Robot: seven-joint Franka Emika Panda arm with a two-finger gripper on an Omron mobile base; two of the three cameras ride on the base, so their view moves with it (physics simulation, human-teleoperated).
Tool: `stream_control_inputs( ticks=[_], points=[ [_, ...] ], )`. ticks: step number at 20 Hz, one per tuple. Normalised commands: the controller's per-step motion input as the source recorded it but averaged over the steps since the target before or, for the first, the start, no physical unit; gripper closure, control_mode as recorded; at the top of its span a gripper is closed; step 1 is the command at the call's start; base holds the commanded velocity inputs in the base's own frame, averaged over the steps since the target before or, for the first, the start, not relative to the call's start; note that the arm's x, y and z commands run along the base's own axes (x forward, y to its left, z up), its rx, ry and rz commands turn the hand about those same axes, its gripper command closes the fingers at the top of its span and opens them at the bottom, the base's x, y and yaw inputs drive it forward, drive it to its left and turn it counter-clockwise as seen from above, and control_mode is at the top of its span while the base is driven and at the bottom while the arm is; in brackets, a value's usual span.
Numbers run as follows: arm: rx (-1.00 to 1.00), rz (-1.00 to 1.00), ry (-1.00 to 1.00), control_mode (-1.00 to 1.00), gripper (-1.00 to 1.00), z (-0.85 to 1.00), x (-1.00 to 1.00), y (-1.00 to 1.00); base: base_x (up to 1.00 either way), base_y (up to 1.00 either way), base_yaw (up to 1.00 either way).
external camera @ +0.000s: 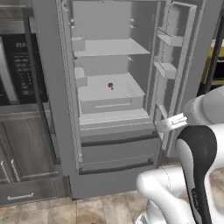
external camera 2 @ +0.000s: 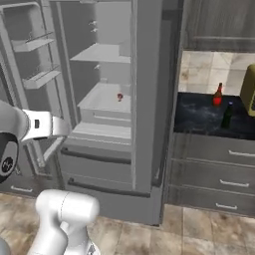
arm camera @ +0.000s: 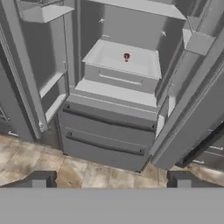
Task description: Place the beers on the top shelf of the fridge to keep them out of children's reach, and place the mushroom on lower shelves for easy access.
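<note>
1. Tool [arm camera: 111, 180] was spread wide and empty, hanging in front of the open fridge [external camera: 52, 87], low, facing the drawers.
2. Mushroom [external camera: 110, 85] already sat on the lower shelf [external camera: 127, 89] with the drawer front. That part looked done.
3. Top shelf [external camera: 109, 47] was bare; no beers in yet.
4. Both beers stood upright on the dark counter [external camera 2: 199, 117] right of the fridge: red bottle [external camera 2: 218, 94] farther back, green bottle [external camera 2: 227, 115] nearer and just right of it.
5. Key relation: bottles lay well off to the tool's right, past the fridge's side wall, long axes vertical.
6. Likely next: swing right, side grasp. Olive object [external camera 2: 249, 89] crowded them on the right; the left looked open.
</note>
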Motion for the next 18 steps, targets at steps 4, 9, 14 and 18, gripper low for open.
stream_control_inputs(
  ticks=[4, 9, 14, 18],
  points=[
    [0.00, 0.00, 0.00, 1.00, -1.00, 0.00, 0.00, 0.00, -0.43, -0.92, -0.35],
    [0.00, 0.00, 0.00, 1.00, -1.00, 0.00, 0.00, 0.00, -0.05, -0.90, -0.50],
    [0.00, 0.00, 0.00, 1.00, -1.00, 0.00, 0.00, 0.00, 0.17, -0.59, -0.35],
    [0.00, 0.00, 0.00, 1.00, -1.00, 0.00, 0.00, 0.00, 0.52, -0.48, -0.17]
  ],
)
